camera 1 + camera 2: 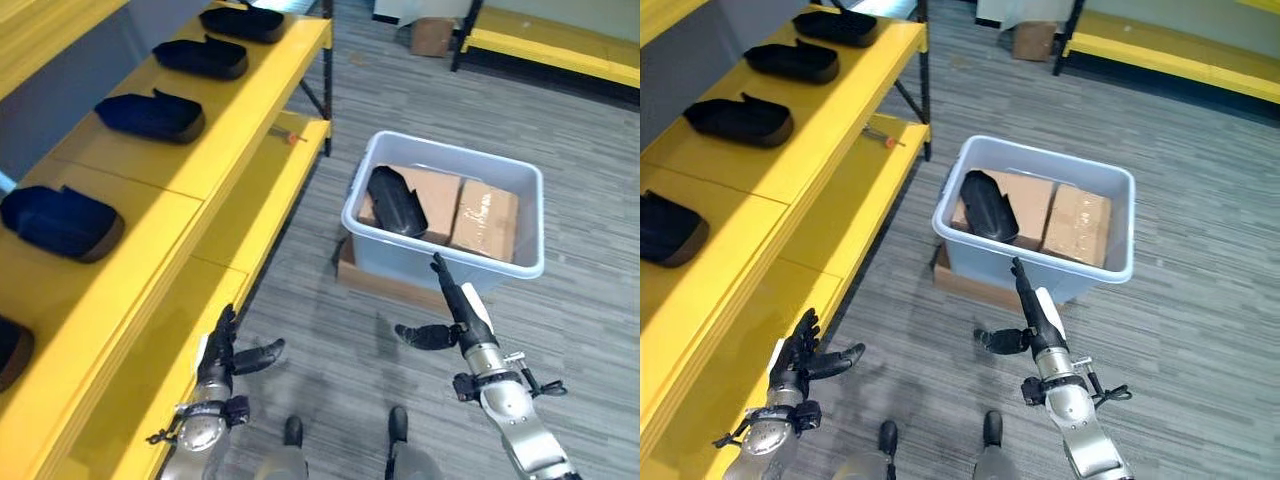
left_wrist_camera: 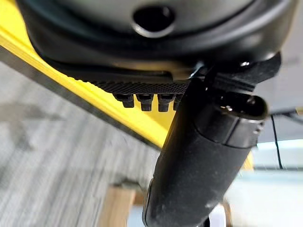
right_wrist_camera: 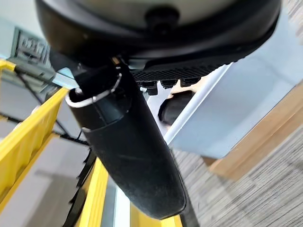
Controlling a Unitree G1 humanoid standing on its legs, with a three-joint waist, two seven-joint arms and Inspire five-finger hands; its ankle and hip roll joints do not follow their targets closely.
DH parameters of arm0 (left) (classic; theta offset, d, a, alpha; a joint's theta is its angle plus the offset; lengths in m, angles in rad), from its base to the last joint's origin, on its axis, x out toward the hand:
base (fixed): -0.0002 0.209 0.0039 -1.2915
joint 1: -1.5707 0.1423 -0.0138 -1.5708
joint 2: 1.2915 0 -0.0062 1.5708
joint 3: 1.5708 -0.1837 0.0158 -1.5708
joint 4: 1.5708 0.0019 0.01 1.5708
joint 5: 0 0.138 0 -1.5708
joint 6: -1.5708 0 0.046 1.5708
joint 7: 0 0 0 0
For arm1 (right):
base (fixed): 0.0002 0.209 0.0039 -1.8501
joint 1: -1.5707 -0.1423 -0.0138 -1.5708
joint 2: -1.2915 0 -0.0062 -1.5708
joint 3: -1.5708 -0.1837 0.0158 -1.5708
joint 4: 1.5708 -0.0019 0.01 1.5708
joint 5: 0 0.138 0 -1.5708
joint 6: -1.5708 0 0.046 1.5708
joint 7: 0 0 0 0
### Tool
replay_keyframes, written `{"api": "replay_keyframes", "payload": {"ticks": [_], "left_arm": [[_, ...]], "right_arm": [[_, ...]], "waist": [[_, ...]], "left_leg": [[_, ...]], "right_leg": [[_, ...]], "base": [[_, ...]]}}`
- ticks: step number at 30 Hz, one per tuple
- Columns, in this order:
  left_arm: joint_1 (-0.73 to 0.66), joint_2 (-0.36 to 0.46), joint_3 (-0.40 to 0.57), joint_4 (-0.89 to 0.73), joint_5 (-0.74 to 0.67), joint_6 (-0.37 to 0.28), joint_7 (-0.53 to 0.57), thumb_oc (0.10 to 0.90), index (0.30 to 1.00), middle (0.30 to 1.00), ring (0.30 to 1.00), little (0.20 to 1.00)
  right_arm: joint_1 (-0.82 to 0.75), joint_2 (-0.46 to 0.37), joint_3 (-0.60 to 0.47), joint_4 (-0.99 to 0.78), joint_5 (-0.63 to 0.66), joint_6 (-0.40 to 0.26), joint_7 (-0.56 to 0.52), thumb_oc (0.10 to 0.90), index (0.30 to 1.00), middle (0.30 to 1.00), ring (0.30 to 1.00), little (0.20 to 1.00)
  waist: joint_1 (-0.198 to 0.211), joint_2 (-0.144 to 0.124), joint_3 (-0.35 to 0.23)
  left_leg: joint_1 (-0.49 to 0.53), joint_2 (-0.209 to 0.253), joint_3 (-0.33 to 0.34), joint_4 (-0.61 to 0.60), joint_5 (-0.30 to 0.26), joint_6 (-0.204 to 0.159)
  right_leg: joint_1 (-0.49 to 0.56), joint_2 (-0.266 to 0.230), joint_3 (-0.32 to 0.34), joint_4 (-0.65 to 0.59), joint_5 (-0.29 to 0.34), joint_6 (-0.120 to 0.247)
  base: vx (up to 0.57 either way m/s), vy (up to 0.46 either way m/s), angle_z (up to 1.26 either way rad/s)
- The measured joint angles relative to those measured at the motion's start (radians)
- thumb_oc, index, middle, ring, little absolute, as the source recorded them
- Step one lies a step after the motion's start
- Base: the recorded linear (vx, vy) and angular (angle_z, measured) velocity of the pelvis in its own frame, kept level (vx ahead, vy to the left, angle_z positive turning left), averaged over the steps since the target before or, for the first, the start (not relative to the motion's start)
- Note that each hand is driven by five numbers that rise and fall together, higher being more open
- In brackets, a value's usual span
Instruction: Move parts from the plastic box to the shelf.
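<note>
Pale plastic box (image 1: 520, 262) sits just beyond the right hand (image 1: 462, 312), whose straight fingers hold nothing. One black part (image 1: 396, 201) lies inside it. Left hand (image 1: 220, 352) hangs relaxed, empty, beside the yellow shelf (image 1: 215, 150).

Lowest shelf part (image 1: 10, 350) cut off at edge, small red-tipped item (image 1: 291, 136) unidentifiable

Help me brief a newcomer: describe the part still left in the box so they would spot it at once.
On the grey floor beside the yellow shelf stands a pale plastic box holding two cardboard boxes. The black part leans in the box's corner nearest the shelf. It is the one dark, curved shell inside the box, while its look-alikes sit in a row on the shelf.
</note>
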Motion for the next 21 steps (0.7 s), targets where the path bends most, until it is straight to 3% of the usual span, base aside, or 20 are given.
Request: {"api": "replay_keyframes", "payload": {"ticks": [6,9,11,14,15,17,19,21], "left_arm": [[0.006,0.006,0.001,-0.015,-0.001,0.000,0.000,0.900,1.000,1.000,1.000,1.000],[0.003,0.016,0.007,-0.008,-0.001,0.000,0.000,0.900,1.000,1.000,1.000,1.000],[-0.003,0.035,0.006,0.008,0.000,0.002,-0.002,0.900,1.000,1.000,1.000,1.000],[0.010,0.067,0.019,0.016,0.001,0.002,0.000,0.900,1.000,1.000,1.000,1.000],[0.021,0.077,0.021,0.015,0.001,0.002,-0.001,0.900,1.000,1.000,1.000,1.000],[0.047,0.074,0.031,0.009,0.001,-0.001,0.000,0.900,1.000,1.000,1.000,1.000],[0.052,0.072,0.037,0.022,0.001,-0.001,-0.001,0.900,1.000,1.000,1.000,1.000],[0.052,0.062,0.037,0.041,0.001,0.004,-0.001,0.900,1.000,1.000,1.000,1.000]], "right_arm": [[0.001,0.007,0.001,0.000,0.000,0.003,0.022,0.900,1.000,1.000,1.000,1.000],[-0.016,0.021,0.001,0.000,-0.001,0.003,0.033,0.900,1.000,1.000,1.000,1.000],[-0.032,0.024,0.002,0.000,-0.001,0.003,0.035,0.900,1.000,1.000,1.000,1.000],[-0.038,0.031,0.017,0.000,-0.002,0.003,0.036,0.900,1.000,1.000,1.000,1.000],[-0.035,0.035,0.022,0.000,-0.002,0.003,0.041,0.900,1.000,1.000,1.000,1.000],[-0.023,0.033,0.030,0.001,-0.002,0.003,0.054,0.900,1.000,1.000,1.000,1.000],[-0.018,0.031,0.028,-0.001,-0.002,-0.001,0.055,0.900,1.000,1.000,1.000,1.000],[-0.006,0.028,0.027,0.000,-0.002,0.002,0.055,0.900,1.000,1.000,1.000,1.000]], "waist": [[0.003,-0.008,-0.005],[0.003,-0.008,-0.005],[-0.003,-0.005,-0.006],[-0.008,0.003,-0.005],[-0.017,0.007,-0.004],[-0.026,0.028,-0.001],[-0.040,0.045,0.007],[-0.058,0.059,0.012]], "left_leg": [[0.027,0.004,0.053,-0.011,-0.011,0.004],[0.023,-0.002,0.074,-0.004,-0.038,0.042],[0.014,-0.008,0.094,0.010,-0.037,0.044],[0.016,-0.014,0.143,0.044,-0.065,0.067],[0.033,-0.013,0.162,0.031,-0.053,0.071],[0.053,-0.022,0.172,0.009,-0.053,0.086],[0.052,-0.037,0.173,-0.016,-0.046,0.107],[0.052,-0.049,0.175,-0.027,-0.036,0.102]], "right_leg": [[-0.012,0.010,0.048,0.002,0.014,-0.004],[-0.079,0.013,0.044,0.108,0.014,-0.005],[-0.147,0.008,0.042,0.209,0.019,-0.008],[-0.231,-0.006,-0.004,0.321,0.116,-0.004],[-0.248,-0.019,-0.055,0.347,0.107,-0.003],[-0.252,-0.004,-0.114,0.358,0.027,-0.014],[-0.262,0.013,-0.122,0.258,-0.014,-0.003],[-0.267,-0.013,-0.126,0.041,0.001,0.021]], "base": [[0.13,0.170,-0.28],[0.07,0.180,-0.30],[0.03,0.105,-0.33],[0.14,0.135,-0.53],[0.13,0.003,-0.22],[0.24,-0.047,-0.24],[0.23,-0.079,-0.06],[0.26,-0.085,0.10]]}}
